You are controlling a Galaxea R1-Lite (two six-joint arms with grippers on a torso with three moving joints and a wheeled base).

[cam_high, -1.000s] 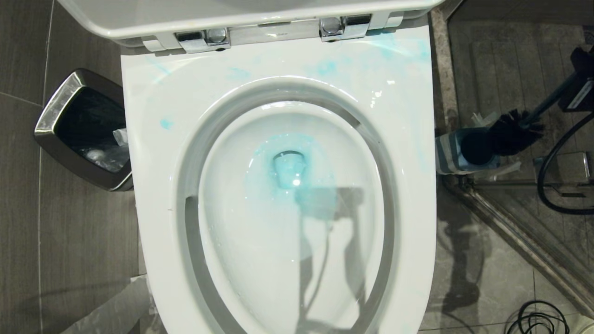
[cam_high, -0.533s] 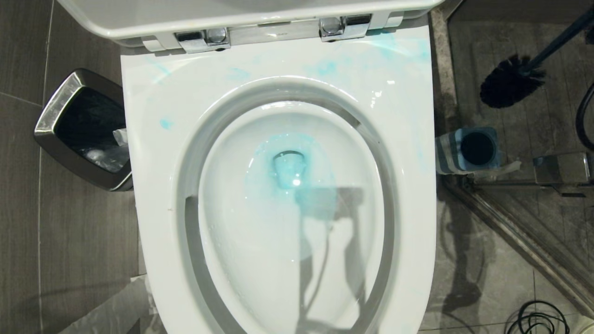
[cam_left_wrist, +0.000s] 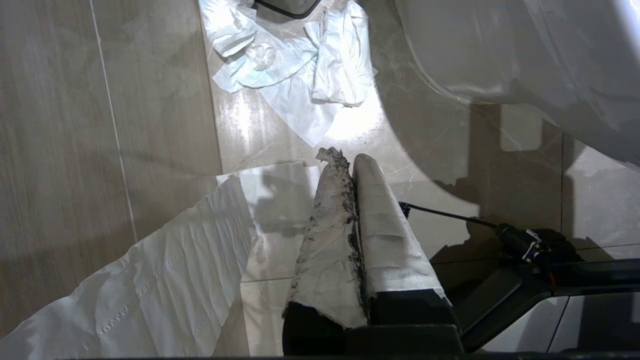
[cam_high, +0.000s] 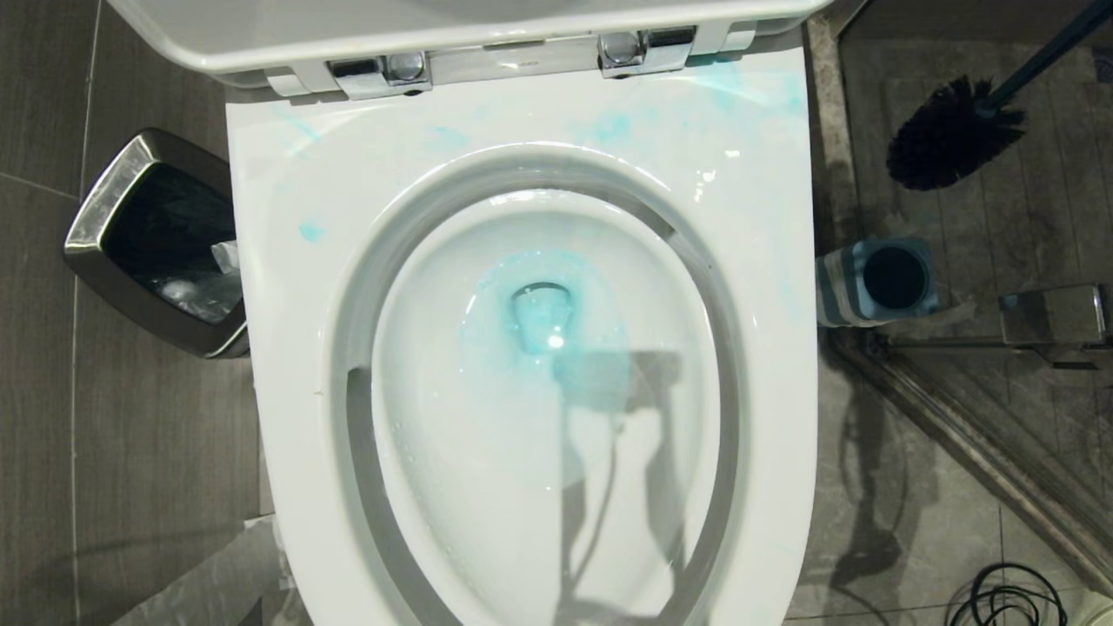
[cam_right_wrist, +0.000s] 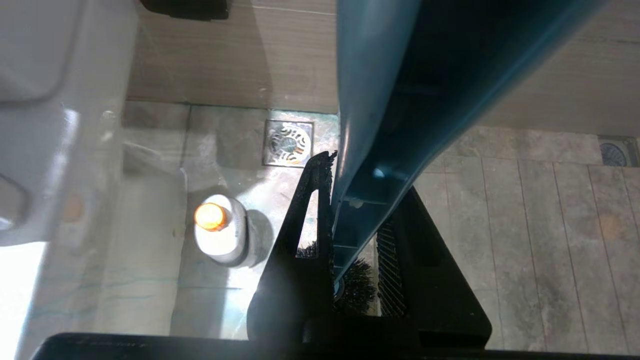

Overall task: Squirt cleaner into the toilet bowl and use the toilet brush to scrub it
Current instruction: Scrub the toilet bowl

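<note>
Head view: toilet brush (cam_high: 952, 135) hangs in the air off the right flank of the toilet bowl (cam_high: 287, 261), beyond its holder (cam_high: 878, 280), which stands on the floor just beside the bowl's right edge. Handle runs up and away to the right, out of view; bristle head is the end nearest the bowl. Blue cleaner (cam_high: 543, 317) pools round the drain, with smears on the seat. So the bowl lies to the left of the bristles, and the brush must cross over the rim, head first.

Left wrist view: my left gripper (cam_left_wrist: 345, 165), cloth-wrapped, fingers pressed together, holding nothing, low over floor tiles and tissue paper (cam_left_wrist: 295, 65).

Right wrist view: my right gripper (cam_right_wrist: 352, 172) is clamped on the blue handle, bristles visible past the fingers. A bottle (cam_right_wrist: 220, 230) stands on the floor beyond. Right arm is the one placed for the scrub.
</note>
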